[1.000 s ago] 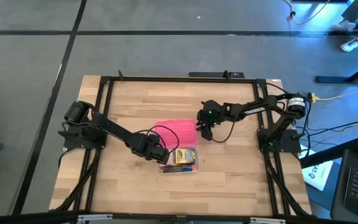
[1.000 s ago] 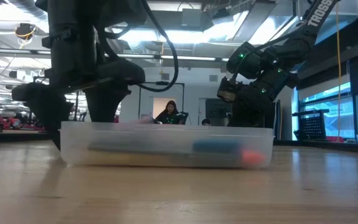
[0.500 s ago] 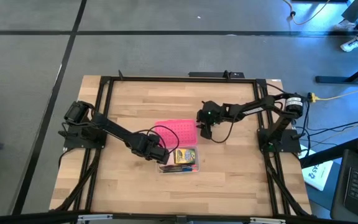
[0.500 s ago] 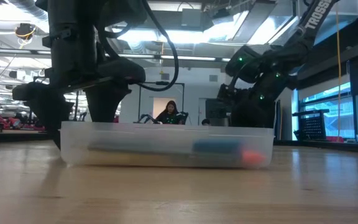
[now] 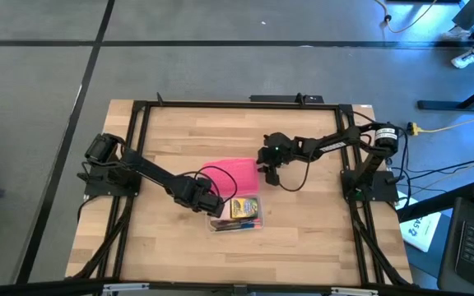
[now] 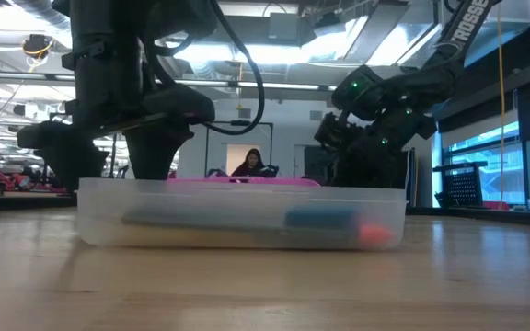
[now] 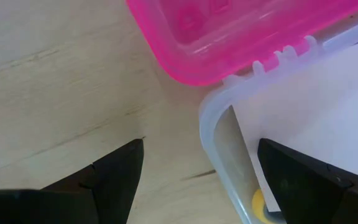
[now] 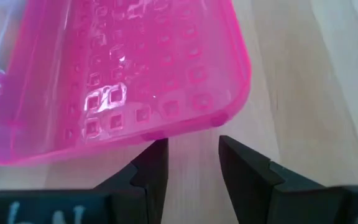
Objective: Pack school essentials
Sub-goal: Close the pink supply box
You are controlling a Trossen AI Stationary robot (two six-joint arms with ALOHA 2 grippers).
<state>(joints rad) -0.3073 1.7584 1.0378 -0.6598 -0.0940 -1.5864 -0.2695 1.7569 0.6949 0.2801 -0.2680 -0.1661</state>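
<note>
The right end effector (image 5: 267, 168), fingers narrowly parted and empty, sits at 3 o'clock of the pink lid (image 5: 235, 175); nudge its edge squarely over the case (image 5: 237, 212), which the wide-open left end effector (image 5: 214, 205) braces.

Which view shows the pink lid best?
The right wrist view: the pink lid fills it, studs sharp, with the right gripper open just off its edge. The high view shows it small beside the clear case; low view, a thin strip; left wrist, one corner.
</note>
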